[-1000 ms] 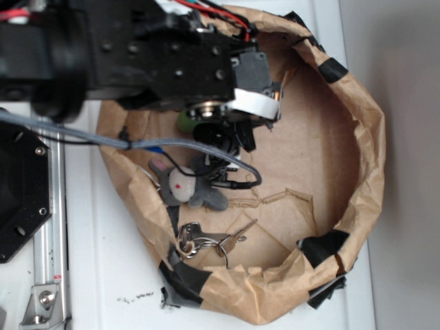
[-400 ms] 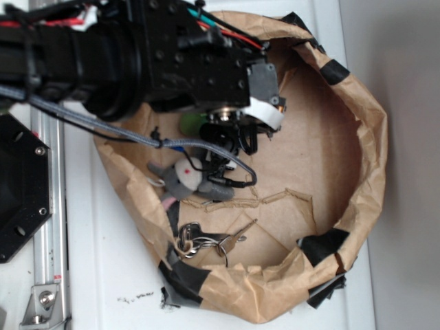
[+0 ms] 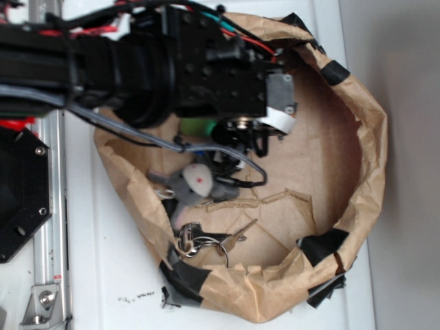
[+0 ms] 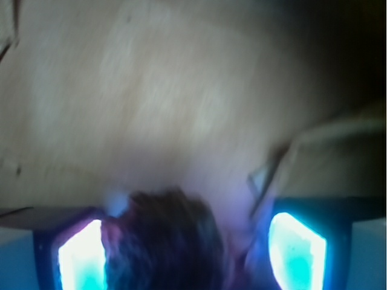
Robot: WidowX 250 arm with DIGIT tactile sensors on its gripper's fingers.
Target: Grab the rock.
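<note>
We see the gripper (image 4: 187, 241) spread wide, its fingers (image 4: 78, 254) either side of the rock (image 4: 163, 241), not gripping. We should centre, then close gently.

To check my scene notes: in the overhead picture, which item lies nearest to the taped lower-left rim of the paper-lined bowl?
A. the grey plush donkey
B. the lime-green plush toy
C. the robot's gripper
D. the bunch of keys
D: the bunch of keys lies just above the black-taped rim, while the grey plush donkey lies farther up and the lime-green plush toy higher still.
</note>
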